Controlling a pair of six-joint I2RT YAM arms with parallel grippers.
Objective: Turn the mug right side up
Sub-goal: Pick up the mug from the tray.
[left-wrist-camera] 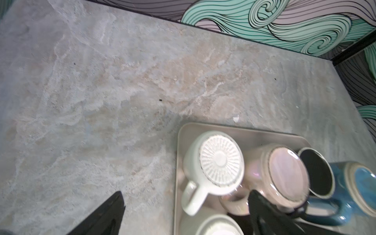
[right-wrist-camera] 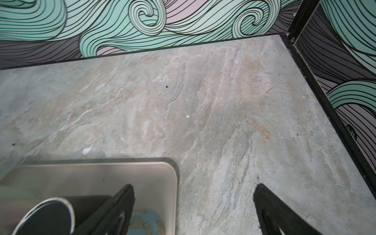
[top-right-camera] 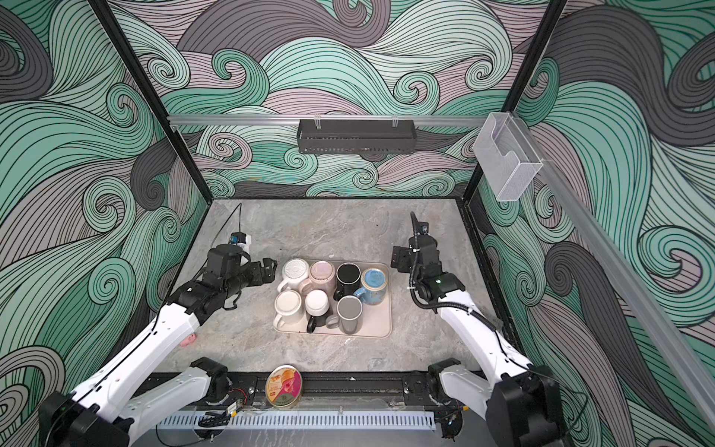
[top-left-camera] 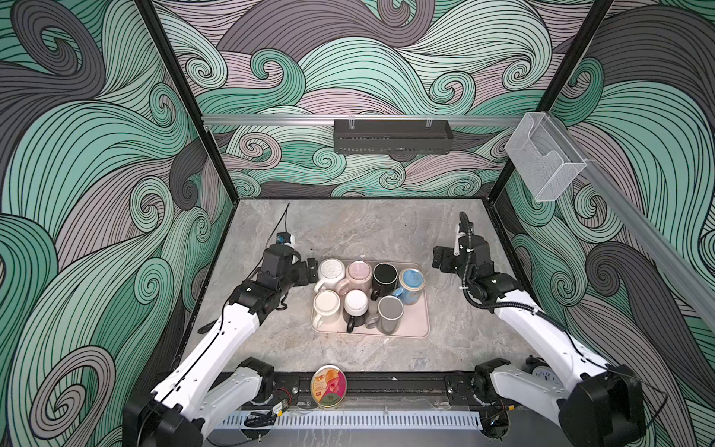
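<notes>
White and ribbed on its upturned base, the mug [top-left-camera: 332, 271] stands upside down in the far left corner of the tray [top-left-camera: 419, 329], handle toward the near side, its side against a pink mug [top-left-camera: 360, 273], with five others crowded around them. The left tool [top-left-camera: 311, 269] hangs just beside the mug, fingers [left-wrist-camera: 105, 215] spread wide and holding nothing. The right tool [top-left-camera: 441, 258] hovers near the tray's far right corner over the stone-look surface [top-left-camera: 348, 232], also wide open and empty.
</notes>
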